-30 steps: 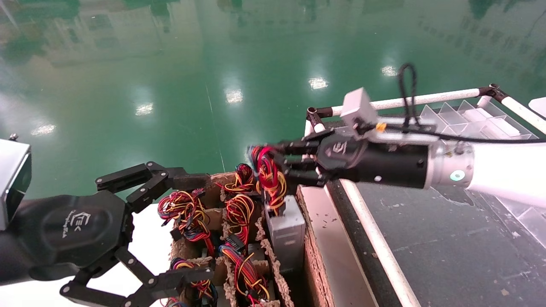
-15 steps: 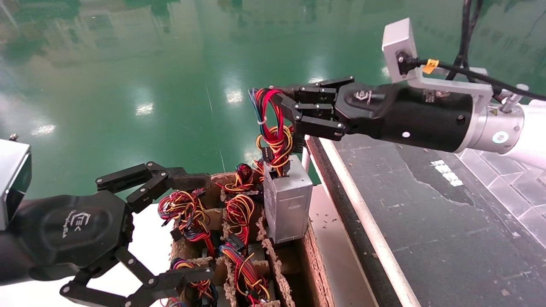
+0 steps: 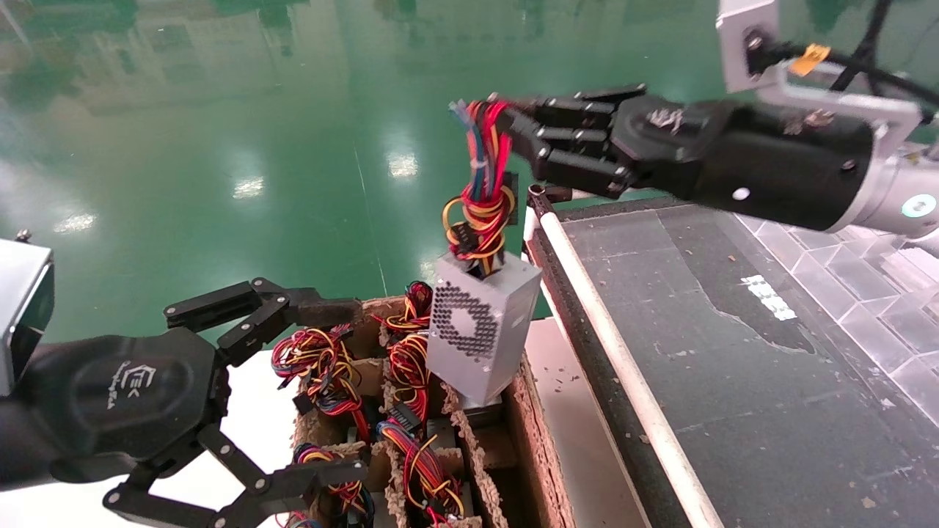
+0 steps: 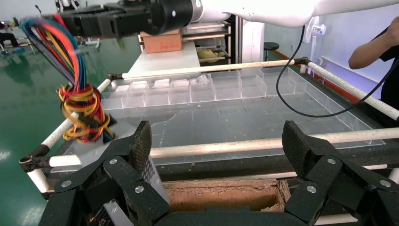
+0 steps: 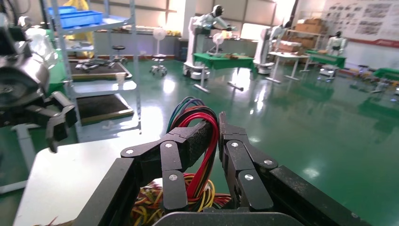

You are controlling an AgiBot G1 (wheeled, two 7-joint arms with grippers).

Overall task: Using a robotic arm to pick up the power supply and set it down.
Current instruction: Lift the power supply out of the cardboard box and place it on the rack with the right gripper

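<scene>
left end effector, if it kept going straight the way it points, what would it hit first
Probably the cardboard box just ahead of the open left end effector, then the table's white rail behind it. Depth is unclear, so it might pass over the box edge.

The power supply (image 3: 480, 334) looks like matt silver-grey sheet metal, one face perforated with small round holes. Its wire bundle (image 3: 480, 183) has smooth, glossy plastic insulation in red, yellow and blue. The right claw (image 3: 513, 132) is matt black plastic with small shiny metal rivets, as is the left claw (image 3: 293, 396). The divider box (image 3: 469, 455) is rough brown cardboard with ragged, fibrous edges. The green floor (image 3: 293, 147) is highly glossy, mirroring lights. The dark surface (image 3: 733, 352) looks dull and scuffed, edged by smooth white tubing (image 3: 623, 381).
</scene>
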